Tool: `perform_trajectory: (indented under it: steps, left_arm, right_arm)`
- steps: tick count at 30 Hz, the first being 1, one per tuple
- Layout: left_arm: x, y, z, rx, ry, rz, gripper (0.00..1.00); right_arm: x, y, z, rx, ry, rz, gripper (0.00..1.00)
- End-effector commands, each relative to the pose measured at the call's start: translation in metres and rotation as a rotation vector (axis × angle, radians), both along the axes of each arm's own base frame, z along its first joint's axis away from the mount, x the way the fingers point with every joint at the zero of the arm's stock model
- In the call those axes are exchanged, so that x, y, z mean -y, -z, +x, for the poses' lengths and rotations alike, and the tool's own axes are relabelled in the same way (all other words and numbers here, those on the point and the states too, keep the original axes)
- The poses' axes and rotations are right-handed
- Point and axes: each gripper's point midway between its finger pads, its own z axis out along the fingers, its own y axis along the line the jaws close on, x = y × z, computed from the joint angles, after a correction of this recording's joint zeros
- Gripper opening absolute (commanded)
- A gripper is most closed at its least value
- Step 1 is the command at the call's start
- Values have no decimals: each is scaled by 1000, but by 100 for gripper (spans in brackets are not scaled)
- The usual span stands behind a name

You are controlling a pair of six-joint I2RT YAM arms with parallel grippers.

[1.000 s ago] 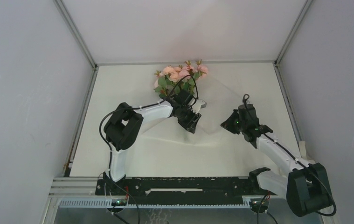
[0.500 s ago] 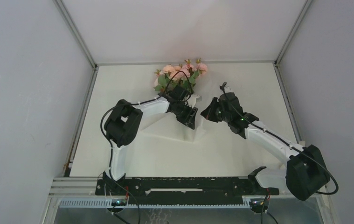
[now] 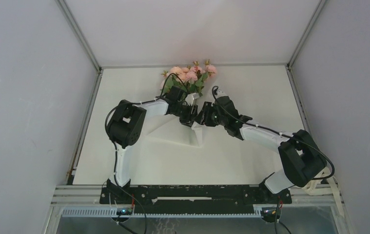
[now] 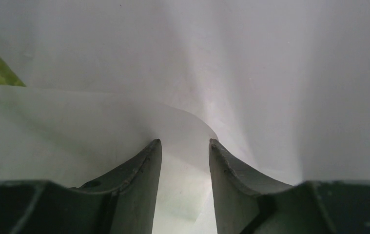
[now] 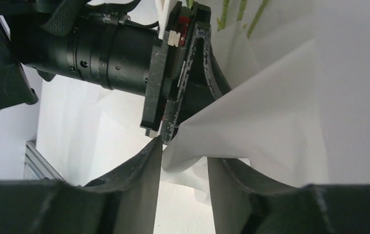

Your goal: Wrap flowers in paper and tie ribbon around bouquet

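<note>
My right tool (image 5: 185, 148) stands about half open. A flap of the paper (image 5: 270, 112) lies loose between its fingers, not pinched. Close against it, at the centre of the overhead view, is my left tool (image 4: 185, 144), its fingers likewise apart with a curved fold of paper across the gap. I cannot tell whether it truly grips. I judge it sits there to pin the wrap at the stems while the right one works the flap across. The flowers (image 3: 191, 75) lie at the top centre of the overhead view. Their heads point toward the far edge of the table (image 3: 270, 92), and their stems run down under the paper.
</note>
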Motion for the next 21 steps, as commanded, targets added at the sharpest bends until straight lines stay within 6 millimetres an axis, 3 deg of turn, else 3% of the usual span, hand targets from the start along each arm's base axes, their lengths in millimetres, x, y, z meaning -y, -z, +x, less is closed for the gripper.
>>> perform_trajectory:
  steps: [1,7,16,17,18,21]
  left_arm:
    - [-17,36,2,-11,-45,88,47]
    - [-19,35,5,11,-44,97,47]
    - [-20,37,3,12,-41,104,47]
    - [-20,37,4,13,-42,104,47]
    - [-20,36,4,14,-43,104,47]
    - [-20,34,5,20,-44,104,47]
  right_arm:
    - [4,-11,3,61,-65,-43,51]
    - [2,-23,-18,157,-201,-53,59]
    - [22,-31,-42,295,-222,-24,67]
    - [22,-32,-45,311,-227,-1,74]
    - [20,-31,-49,325,-233,15,94]
    - [11,-25,-59,354,-251,-2,100]
